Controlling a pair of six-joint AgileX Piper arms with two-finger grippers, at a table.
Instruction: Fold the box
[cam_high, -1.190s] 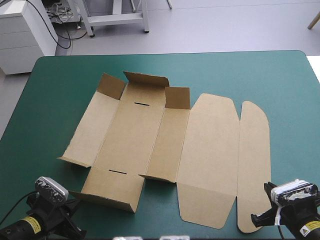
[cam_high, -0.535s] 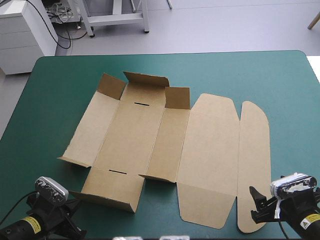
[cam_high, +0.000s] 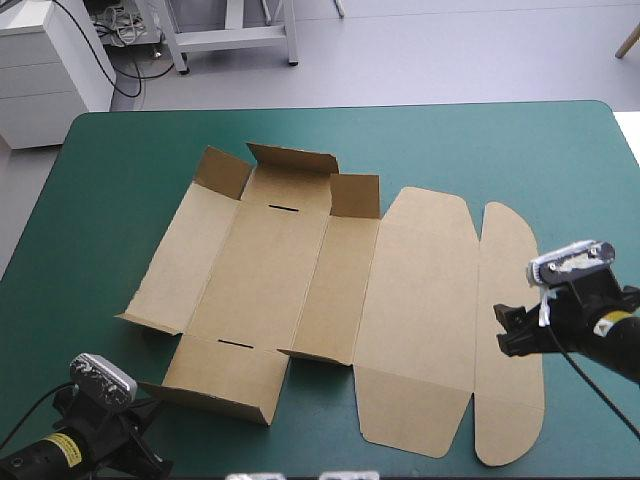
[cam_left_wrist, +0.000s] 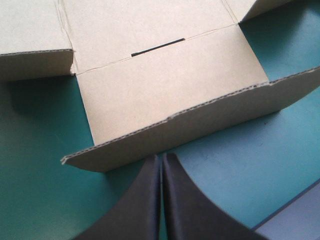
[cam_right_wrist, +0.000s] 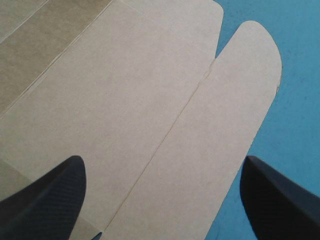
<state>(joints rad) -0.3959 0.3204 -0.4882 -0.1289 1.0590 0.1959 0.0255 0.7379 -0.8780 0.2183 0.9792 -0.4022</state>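
Fingers spread wide, the right gripper (cam_right_wrist: 162, 162) hovers over the rounded lid flap (cam_high: 508, 250) at the right end of the brown box (cam_high: 300, 270). The box lies mostly flat on the teal-green cover (cam_high: 120, 180). The left gripper (cam_left_wrist: 161, 161), pressed closed, sits just before its near wall (cam_left_wrist: 190, 130).

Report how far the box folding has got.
Barely started. Done: only small end flaps of the box stand slightly raised; no wall is tucked. In hand: the open right gripper hovers over the narrow rounded flap; the left gripper, shut, sits short of the near flap. Left: raising and tucking every wall.
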